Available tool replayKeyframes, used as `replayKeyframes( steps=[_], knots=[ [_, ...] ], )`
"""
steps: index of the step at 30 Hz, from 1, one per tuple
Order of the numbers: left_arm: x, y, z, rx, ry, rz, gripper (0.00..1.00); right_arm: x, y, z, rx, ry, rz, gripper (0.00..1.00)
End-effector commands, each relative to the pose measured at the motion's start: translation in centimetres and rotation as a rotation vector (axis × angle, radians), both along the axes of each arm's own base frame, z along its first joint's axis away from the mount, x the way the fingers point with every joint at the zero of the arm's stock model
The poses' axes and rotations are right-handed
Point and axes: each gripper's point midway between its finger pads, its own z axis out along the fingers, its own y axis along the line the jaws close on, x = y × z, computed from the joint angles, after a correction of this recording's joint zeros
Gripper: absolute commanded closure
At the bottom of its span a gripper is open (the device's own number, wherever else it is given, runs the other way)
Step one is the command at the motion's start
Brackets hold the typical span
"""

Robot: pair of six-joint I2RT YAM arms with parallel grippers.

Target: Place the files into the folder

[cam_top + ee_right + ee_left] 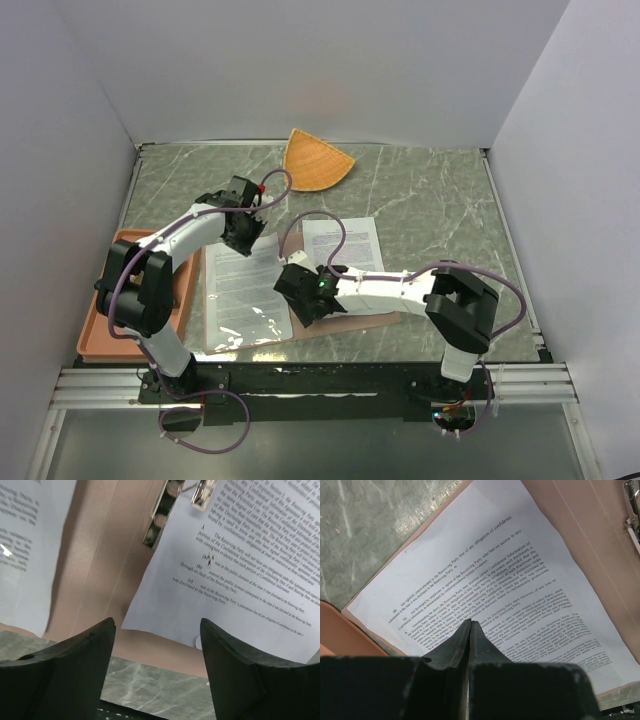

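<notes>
Upper right in the right wrist view, the sheet [250,570] lies ahead of the right gripper [157,625], jaws spread and empty; left gripper [469,627] jaws pressed together.

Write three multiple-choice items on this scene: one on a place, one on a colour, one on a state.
1. Where does the tray lie?
A. at the left side of the table
B. in the far right corner
C. in the middle

2. What colour is the fan-shaped dish?
A. blue
B. orange
C. white

3. How do the pincers stand?
A. both open
B. left pincer shut, right pincer open
C. both shut

Key:
1 A, since the top view shows it against the left edge.
2 B, since it shows orange at the far edge.
3 B, since the left fingers meet over a sheet while the right fingers stand well apart.
</notes>
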Motion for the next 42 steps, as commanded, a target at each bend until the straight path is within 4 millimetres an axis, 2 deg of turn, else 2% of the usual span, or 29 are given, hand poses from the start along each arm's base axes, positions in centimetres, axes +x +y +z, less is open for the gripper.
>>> replayKeyframes(
  steps=[1, 6, 11, 24, 27, 31, 35, 39, 42],
  knots=[
    [0.0, 0.1, 1.6, -0.015, -0.042, -0.002, 0.93, 1.3, 1.7, 1.8, 0.045, -0.079, -0.044, 0.28],
    [0.2, 0.3, 1.5, -0.006, -0.047, -0.003, 0.93, 0.8, 2.1, 1.2, 0.038, -0.073, -0.034, 0.4],
    [0.3, 0.4, 1.8, -0.004, -0.063, -0.006, 0.93, 0.0, 2.6, 0.5, 0.049, -0.04, -0.022, 0.41],
    [0.2, 0.5, 1.7, -0.007, -0.062, -0.003, 0.94, 0.0, 3.4, -0.6, 0.048, -0.042, -0.02, 0.51],
    [0.1, 0.5, 1.5, -0.008, -0.058, 0.0, 0.94, 0.2, 3.4, -0.6, 0.042, -0.045, -0.024, 0.6],
    [0.2, 0.5, 1.6, -0.01, -0.064, 0.002, 0.94, 0.0, 3.2, -0.7, 0.043, -0.042, -0.024, 0.76],
    [0.2, 0.6, 1.5, -0.007, -0.06, 0.012, 0.94, -0.4, 2.9, -0.6, 0.056, -0.029, -0.031, 0.82],
    [0.2, 0.6, 1.5, -0.007, -0.058, 0.01, 0.94, -0.8, 2.3, -0.5, 0.052, -0.021, -0.037, 0.94],
    [0.3, 0.8, 1.6, -0.001, -0.063, 0.018, 0.94, -1.1, 1.8, -0.3, 0.062, -0.014, -0.047, 1.0]
  ],
)
